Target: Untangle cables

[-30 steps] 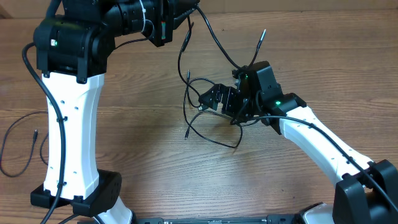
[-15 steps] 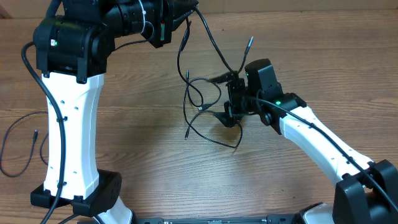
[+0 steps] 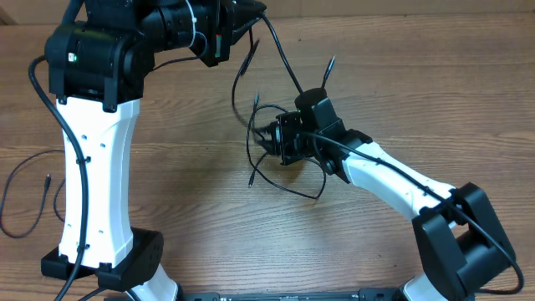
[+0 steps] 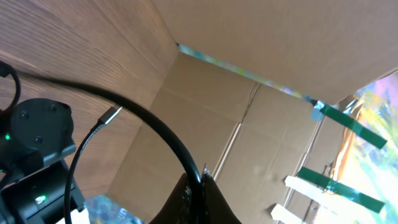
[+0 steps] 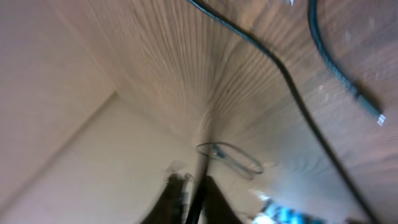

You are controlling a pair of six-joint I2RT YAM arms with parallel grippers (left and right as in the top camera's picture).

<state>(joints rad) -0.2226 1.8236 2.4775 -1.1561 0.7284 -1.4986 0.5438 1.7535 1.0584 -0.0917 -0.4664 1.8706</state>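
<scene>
The cables [image 3: 254, 164] are thin black cords tangled in loose loops at mid-table. One strand [image 3: 284, 60] rises to my left gripper [image 3: 257, 12], held high at the back. In the left wrist view that gripper [image 4: 203, 182] is shut on the thick-looking black cord [image 4: 143, 118], and a silvery plug [image 4: 112, 115] hangs beside it. My right gripper [image 3: 280, 138] sits in the tangle. The blurred right wrist view shows this gripper [image 5: 194, 183] shut on a thin strand, with other cords [image 5: 292, 87] lying on the wood. A free plug end [image 3: 330, 67] sticks up.
A separate thin black cord [image 3: 25, 194] lies at the far left beside the left arm's white column [image 3: 92, 167]. Cardboard walls [image 4: 261, 37] enclose the back of the wooden table [image 3: 184, 167]. The right arm [image 3: 401, 184] stretches in from the front right.
My right gripper turned, moved left into the tangle and closed on a strand. The upright plug end shifted left with it. The left gripper kept its hold.
</scene>
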